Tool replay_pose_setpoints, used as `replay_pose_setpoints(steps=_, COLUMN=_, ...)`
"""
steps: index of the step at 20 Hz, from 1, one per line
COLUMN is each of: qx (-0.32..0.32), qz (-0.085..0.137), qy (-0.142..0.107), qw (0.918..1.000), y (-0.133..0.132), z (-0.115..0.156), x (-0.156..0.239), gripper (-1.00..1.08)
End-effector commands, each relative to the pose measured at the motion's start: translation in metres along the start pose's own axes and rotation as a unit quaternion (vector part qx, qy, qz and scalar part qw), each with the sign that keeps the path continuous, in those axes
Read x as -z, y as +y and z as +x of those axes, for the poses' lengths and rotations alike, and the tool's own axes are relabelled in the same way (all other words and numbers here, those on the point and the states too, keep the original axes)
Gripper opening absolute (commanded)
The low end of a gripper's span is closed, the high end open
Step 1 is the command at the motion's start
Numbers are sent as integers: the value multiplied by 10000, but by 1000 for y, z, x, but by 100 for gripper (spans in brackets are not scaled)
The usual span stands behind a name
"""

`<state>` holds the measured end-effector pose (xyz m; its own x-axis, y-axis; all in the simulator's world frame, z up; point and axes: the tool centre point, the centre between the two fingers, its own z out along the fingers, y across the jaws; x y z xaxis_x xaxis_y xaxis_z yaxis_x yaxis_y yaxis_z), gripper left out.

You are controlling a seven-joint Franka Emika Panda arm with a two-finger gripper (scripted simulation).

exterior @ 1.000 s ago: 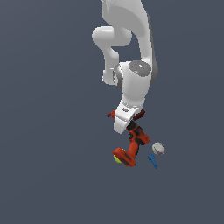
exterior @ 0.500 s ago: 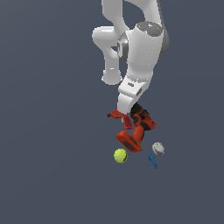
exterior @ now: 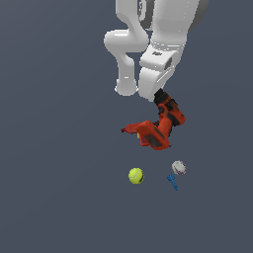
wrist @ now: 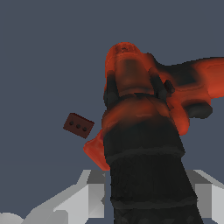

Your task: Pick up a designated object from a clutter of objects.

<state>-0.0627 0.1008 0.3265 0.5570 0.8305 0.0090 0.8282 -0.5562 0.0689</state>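
Drill: large red-orange cordless power drill (exterior: pixel 160 127) with black chuck, tilted, raised above the floor.
My gripper (exterior: pixel 159 98): closed on its chuck end.
Room: yellow-green tennis ball (exterior: pixel 136 175) at 7 o'clock, well apart.

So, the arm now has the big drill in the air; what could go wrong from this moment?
1. The gripper seems to hold the large drill only at its black end, with the heavy body hanging tilted below; it might swing or slip.
2. If dropped, it would probably land near the tennis ball and the blue-and-white piece and scatter them.
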Motion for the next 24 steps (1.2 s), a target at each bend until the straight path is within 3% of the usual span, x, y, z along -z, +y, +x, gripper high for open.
replay_pose_setpoints(steps=1, qx=-2, qz=-28, qy=27, qw=10000, y=-5, z=0, x=26, gripper=-100)
replay_pose_setpoints(steps=11, qx=-10, qz=-31, qy=23, qw=10000, y=-17, z=-3, x=84, gripper=-100)
replay_pose_setpoints(steps=24, qx=-10, qz=-3, qy=-5, qw=10000, y=-18, z=-3, x=98, gripper=-100)
